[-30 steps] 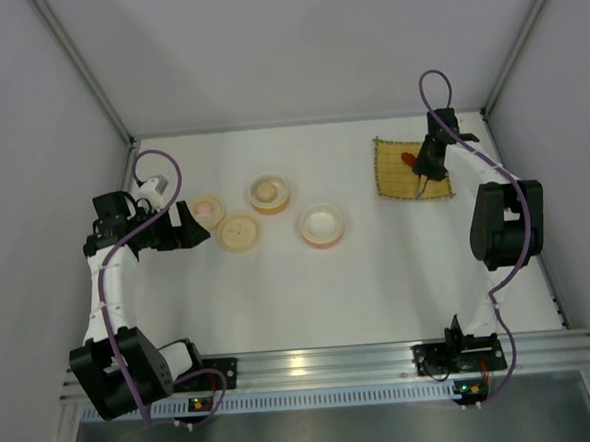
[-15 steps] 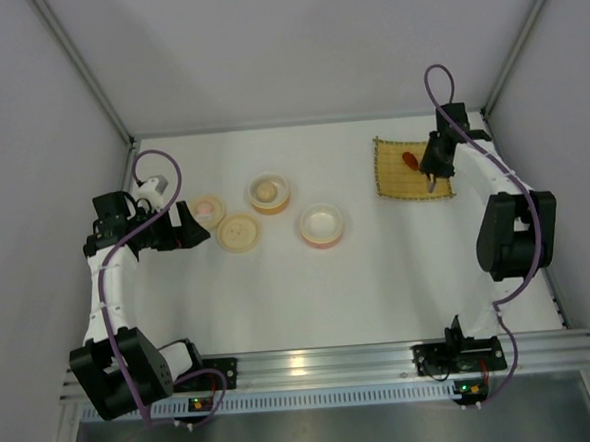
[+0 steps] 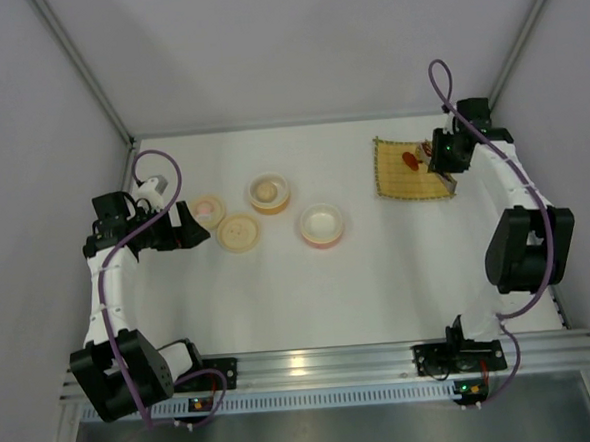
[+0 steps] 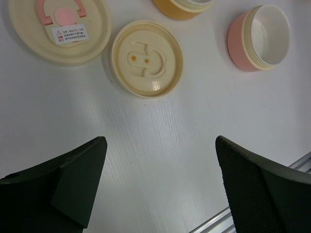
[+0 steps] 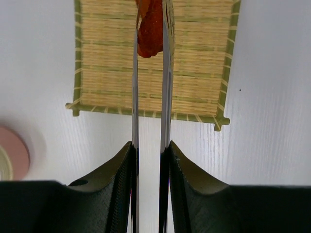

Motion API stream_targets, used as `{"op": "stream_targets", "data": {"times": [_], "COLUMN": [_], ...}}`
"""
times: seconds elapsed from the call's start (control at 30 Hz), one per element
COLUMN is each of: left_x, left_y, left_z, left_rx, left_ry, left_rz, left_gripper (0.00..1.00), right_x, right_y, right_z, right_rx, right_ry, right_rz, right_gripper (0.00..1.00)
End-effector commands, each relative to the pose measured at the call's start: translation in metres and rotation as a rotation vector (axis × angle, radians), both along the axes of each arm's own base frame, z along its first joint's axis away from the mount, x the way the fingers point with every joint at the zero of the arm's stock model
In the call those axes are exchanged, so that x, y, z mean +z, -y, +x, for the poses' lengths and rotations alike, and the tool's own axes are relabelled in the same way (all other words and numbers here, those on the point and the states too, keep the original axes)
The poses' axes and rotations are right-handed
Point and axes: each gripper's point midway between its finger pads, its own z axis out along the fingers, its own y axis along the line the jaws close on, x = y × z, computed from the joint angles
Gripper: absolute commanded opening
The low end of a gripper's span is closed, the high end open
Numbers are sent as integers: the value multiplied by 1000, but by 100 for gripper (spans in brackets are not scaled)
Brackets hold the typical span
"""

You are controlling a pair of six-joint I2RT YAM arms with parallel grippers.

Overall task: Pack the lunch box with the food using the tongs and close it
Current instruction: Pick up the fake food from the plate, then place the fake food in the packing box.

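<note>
My right gripper point(image 3: 441, 155) point(image 5: 149, 145) is shut on the slim metal tongs point(image 5: 166, 73), one arm against each finger. The tongs reach forward over the yellow bamboo mat point(image 3: 398, 182) point(image 5: 199, 73). Their tips pinch a red-orange piece of food point(image 5: 149, 29) point(image 3: 410, 159). The lunch box lies in parts at mid-left: an orange bowl point(image 3: 269, 193) with something pale in it and a pink bowl point(image 3: 321, 225) point(image 4: 260, 36). My left gripper point(image 3: 187, 228) point(image 4: 160, 141) hangs open over bare table, just short of the lids.
Two cream lids lie by the left gripper: a round one point(image 3: 239, 232) point(image 4: 146, 58) and one with a pink latch point(image 3: 207, 208) point(image 4: 60, 31). Grey walls close in the table on three sides. A metal rail point(image 3: 314, 365) runs along the near edge.
The right wrist has swung back and to the right, toward the mat's far right corner, with the tongs still at the red piece. The left arm has not moved.
</note>
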Motion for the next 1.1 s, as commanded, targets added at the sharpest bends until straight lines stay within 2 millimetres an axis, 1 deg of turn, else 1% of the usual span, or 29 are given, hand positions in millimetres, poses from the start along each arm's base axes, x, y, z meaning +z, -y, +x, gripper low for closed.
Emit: {"op": "stream_targets", "data": {"times": [0.0, 0.2, 0.23, 0.3, 0.37, 0.4, 0.47, 0.5, 0.53, 0.57, 0.6, 0.63, 0.73, 0.83, 0.9, 0.93, 1.07], "left_x": [18, 19, 19, 20, 20, 19, 19, 19, 18, 19, 19, 19, 21, 21, 20, 19, 16], "left_y": [-1, -1, -1, -1, -1, 0, 0, 0, 0, 1, 1, 1, 0, 0, 0, -1, 0], "left_z": [5, 2, 3, 2, 3, 2, 3, 2, 2, 2, 2, 2, 2, 2, 1, 0, 0], "left_rx": [-12, -12, -15, -16, -15, -17, -12, -14, -15, -16, -17, -17, -14, -13, -13, -13, -15], "left_ry": [76, 78, 81, 83, 83, 80, 78, 79, 77, 78, 78, 77, 81, 79, 77, 76, 71], "left_rz": [19, 22, 23, 23, 22, 19, 18, 16, 14, 15, 14, 14, 20, 21, 20, 24, 25], "left_gripper": [98, 98, 98, 98, 98, 98, 98, 98, 98, 98, 98, 98, 98, 98, 98, 98, 98], "right_x": [57, 86, 90, 97, 100, 100, 100, 100, 99, 95, 93, 89, 72, 58, 50, 45, 32], "right_y": [-18, -47, -60, -73, -93, -97, -127, -134, -142, -155, -161, -172, -188, -202, -206, -211, -219], "right_z": [-10, -32, -38, -51, -64, -69, -86, -90, -94, -102, -105, -110, -119, -125, -127, -131, -134], "right_rx": [224, 411, 468, 534, 619, 636, 738, 765, 792, 834, 853, 883, 919, 954, 965, 978, 1002], "right_ry": [151, 203, 213, 216, 224, 220, 223, 232, 234, 229, 226, 217, 164, 140, 127, 115, 90], "right_rz": [-8, 65, 108, 124, 148, 154, 167, 166, 163, 162, 159, 150, 164, 167, 161, 160, 158], "right_gripper": [0, 0, 0, 0, 0, 0, 0, 0, 0, 0, 0, 0, 0, 0, 0, 0, 0]}}
